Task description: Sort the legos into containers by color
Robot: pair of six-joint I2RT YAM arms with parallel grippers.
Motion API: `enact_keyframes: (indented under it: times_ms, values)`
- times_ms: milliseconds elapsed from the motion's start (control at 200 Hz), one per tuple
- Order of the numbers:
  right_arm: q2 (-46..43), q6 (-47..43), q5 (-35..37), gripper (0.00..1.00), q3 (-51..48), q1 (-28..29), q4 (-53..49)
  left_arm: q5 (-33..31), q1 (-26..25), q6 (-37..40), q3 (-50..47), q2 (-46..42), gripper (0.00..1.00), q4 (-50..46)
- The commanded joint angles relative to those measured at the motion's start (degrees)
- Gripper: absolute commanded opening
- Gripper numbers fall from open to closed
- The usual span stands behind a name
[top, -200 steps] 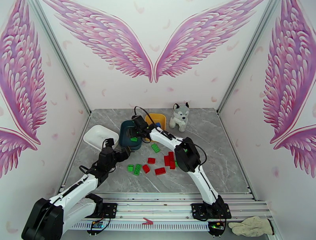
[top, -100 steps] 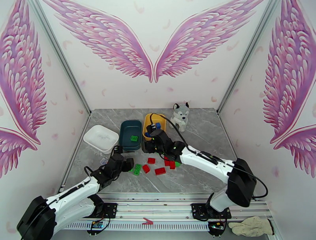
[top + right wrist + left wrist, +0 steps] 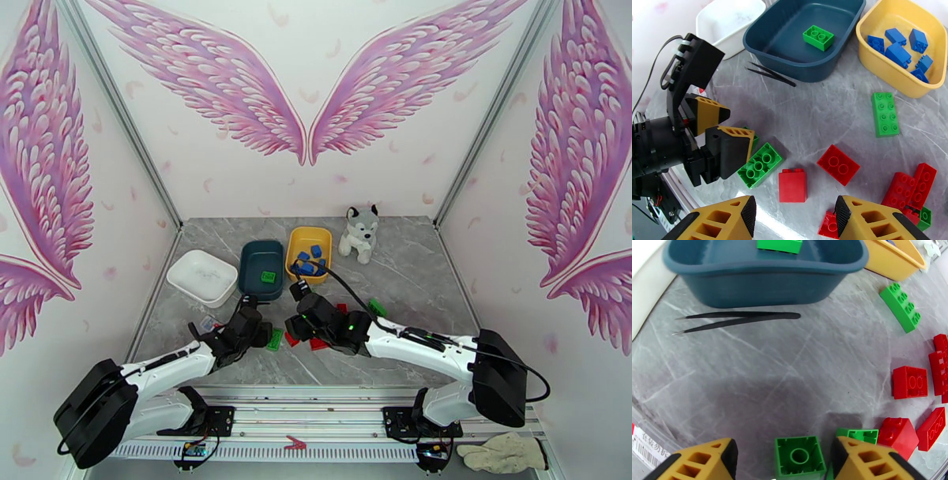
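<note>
White tray (image 3: 201, 276) near the left edge of the bench (image 3: 442, 331).

Left pincer (image 3: 784, 445) low over the bench, toward the near edge. Half-spread, astride a small green brick (image 3: 800, 456) lying studs-down. One finger sits close against the brick and a gap shows on the other side: no grip yet.

Teal tray (image 3: 257, 256) just right of the white one, with one green brick (image 3: 818, 37) inside. Black tweezers (image 3: 736, 321) lie flat before its near wall.

Right pincer (image 3: 794, 205) mid-bench, spread wide and holding nothing. An upright red brick (image 3: 792, 184) stands just ahead of the gap, untouched. A flat red brick (image 3: 838, 164) and a long green brick (image 3: 884, 113) lie loose beyond it.

Yellow tray (image 3: 884, 85) beside the teal one, toward the far edge, holding blue bricks (image 3: 900, 47).

Plush husky (image 3: 359, 233) right of the yellow tray, near the far edge.
</note>
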Motion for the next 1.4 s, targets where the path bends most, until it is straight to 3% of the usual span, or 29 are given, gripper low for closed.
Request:
enact_keyframes:
  times_ms: [0, 480, 985, 1170, 1395]
  values:
    - [-0.84, 1.35, 1.59, 0.59, -1.54, 0.55, 0.22, -1.09, -0.52, 1.09, 2.27, 2.56, 0.63, -0.2]
    - [-8.49, 1.9, 3.35, 0.6, -5.98, 0.65, -0.64, -1.38, -2.72, 1.12, 6.65, 8.64, 0.51, -4.27]
    - [-8.94, 1.4, 2.69, 0.61, -6.4, 0.65, -1.21, -6.23, -3.47, -2.2, 9.61, 10.55, 0.51, -10.18]
    - [-7.68, 1.05, 2.3, 0.61, -6.0, 0.64, -0.87, -5.24, -3.95, -3.15, 8.0, 7.71, 0.51, -9.38]
    - [-7.72, 0.7, 2.1, 0.61, -5.51, 0.65, -0.8, -3.9, -4.22, -3.1, 7.82, 10.25, 0.48, -8.92]
